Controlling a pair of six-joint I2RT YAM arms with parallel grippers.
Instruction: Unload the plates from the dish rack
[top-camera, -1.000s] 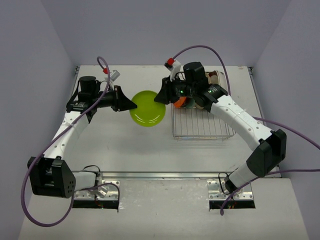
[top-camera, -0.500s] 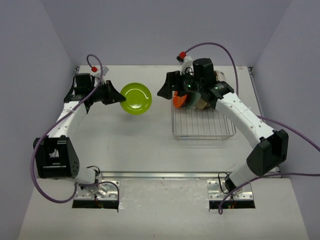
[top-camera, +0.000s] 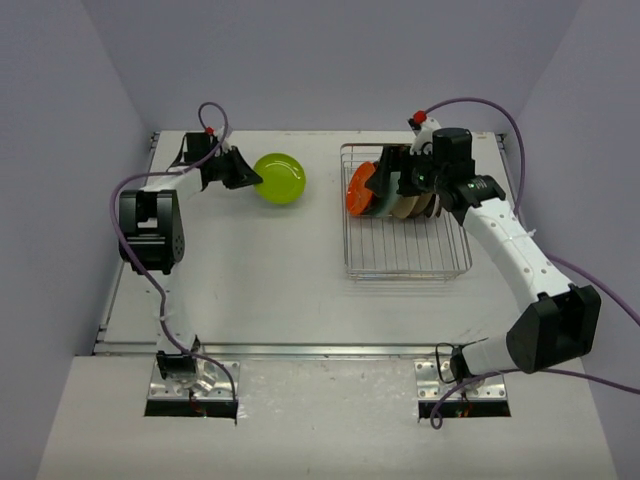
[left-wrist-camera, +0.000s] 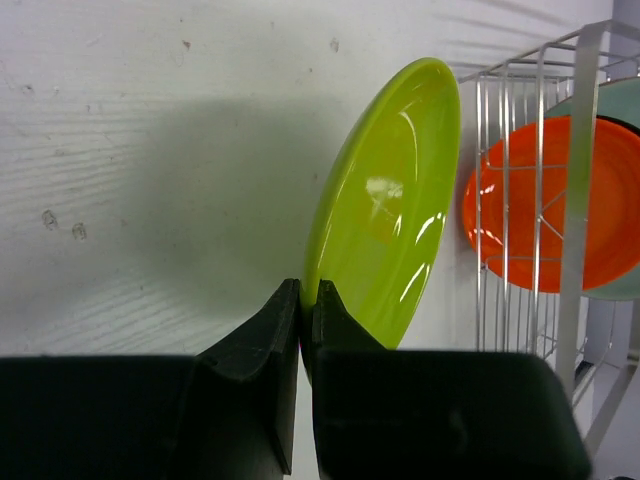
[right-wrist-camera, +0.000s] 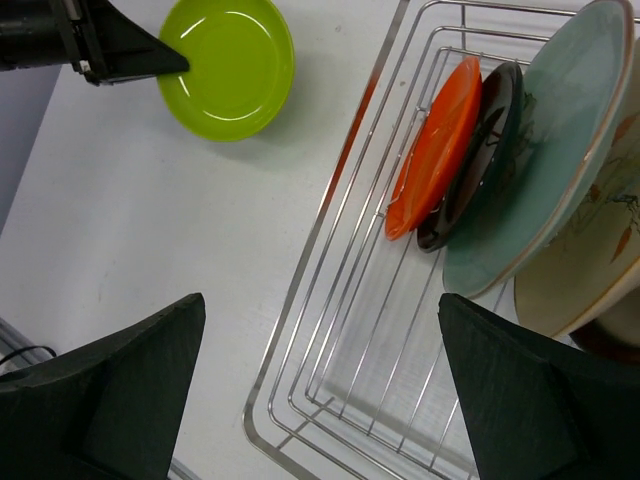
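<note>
- Lime-green round plate (top-camera: 279, 178) is upper left of centre in the top view, tilted, its left rim pinched by the closed left hand (top-camera: 256, 180) over the white table (top-camera: 300, 290).
- Upper right, the silver wire dish rack (top-camera: 400, 255) holds an orange plate (right-wrist-camera: 435, 150), black plate (right-wrist-camera: 480, 150), pale teal plate (right-wrist-camera: 540, 160) and cream plate (right-wrist-camera: 590, 270), all on edge.
- The right hand (right-wrist-camera: 320, 300) hangs wide open above the rack, gripping nothing.

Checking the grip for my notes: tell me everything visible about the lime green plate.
The lime green plate is round, shallow and glossy, unmarked. It is left of the dish rack, outside it, tilted slightly over the table, hollow face up. The left gripper, shut, pinches its rim.
</note>
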